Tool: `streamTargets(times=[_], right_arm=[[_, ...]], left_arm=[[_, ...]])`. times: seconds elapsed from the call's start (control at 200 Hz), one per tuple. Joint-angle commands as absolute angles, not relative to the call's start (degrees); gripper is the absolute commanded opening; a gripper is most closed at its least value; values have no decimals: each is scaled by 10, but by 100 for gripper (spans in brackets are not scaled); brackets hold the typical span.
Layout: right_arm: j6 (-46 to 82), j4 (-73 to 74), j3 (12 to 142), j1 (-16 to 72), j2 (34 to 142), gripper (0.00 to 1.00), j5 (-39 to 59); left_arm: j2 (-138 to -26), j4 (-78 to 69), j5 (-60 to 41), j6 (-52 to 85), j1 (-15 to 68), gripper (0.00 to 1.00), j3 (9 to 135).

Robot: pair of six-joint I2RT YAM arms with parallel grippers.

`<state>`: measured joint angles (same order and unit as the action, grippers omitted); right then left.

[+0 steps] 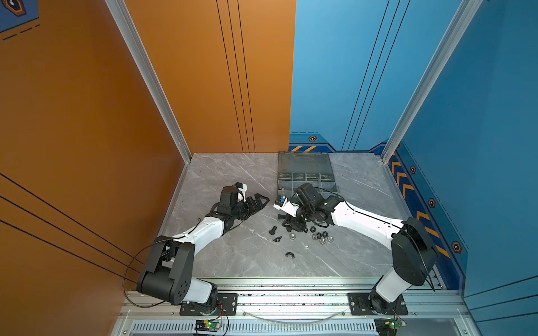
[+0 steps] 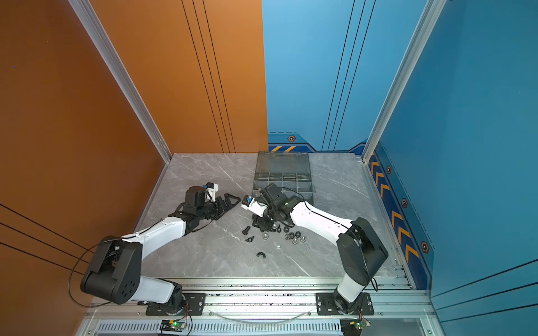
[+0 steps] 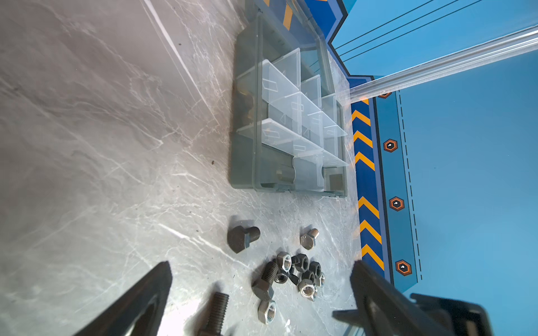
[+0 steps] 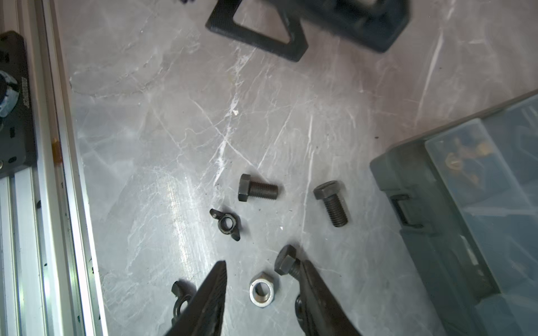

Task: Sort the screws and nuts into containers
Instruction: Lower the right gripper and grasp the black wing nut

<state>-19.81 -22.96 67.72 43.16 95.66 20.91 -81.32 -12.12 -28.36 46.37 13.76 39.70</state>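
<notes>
My right gripper (image 4: 262,269) (image 1: 291,225) points down at the table, open, with a silver nut (image 4: 262,289) lying loose on the table below its fingers. A black screw (image 4: 286,263) lies below one finger, its shank hidden behind it. Two more black screws (image 4: 257,189) (image 4: 332,203) and two black winged nuts (image 4: 225,224) (image 4: 182,299) lie close by. My left gripper (image 3: 262,263) (image 1: 262,200) hovers wide open and empty to the left of the pile. A cluster of nuts (image 3: 302,273) (image 1: 321,236) and a silver screw (image 3: 309,238) sit beyond. The containers are in the grey case (image 1: 305,171) (image 2: 282,171) behind.
The case's lid stands open toward the back wall, and clear dividers (image 3: 291,96) split its compartments. Brass pieces (image 4: 465,157) show through one corner. A lone winged nut (image 1: 289,255) lies toward the front. An aluminium rail (image 1: 291,283) edges the table's front.
</notes>
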Motion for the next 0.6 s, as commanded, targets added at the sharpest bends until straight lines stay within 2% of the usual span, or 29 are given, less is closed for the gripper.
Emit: streamTargets(times=[0.0, 0.225, 0.596], right_arm=[[-214, -229, 657, 443, 975, 44, 224], [-215, -217, 649, 454, 996, 44, 247], [-214, -194, 645, 463, 1029, 43, 260]], left_arm=[[-784, -102, -304, 456, 119, 98, 376], [-745, -82, -305, 452, 96, 98, 357], [-753, -88, -320, 453, 85, 98, 357]])
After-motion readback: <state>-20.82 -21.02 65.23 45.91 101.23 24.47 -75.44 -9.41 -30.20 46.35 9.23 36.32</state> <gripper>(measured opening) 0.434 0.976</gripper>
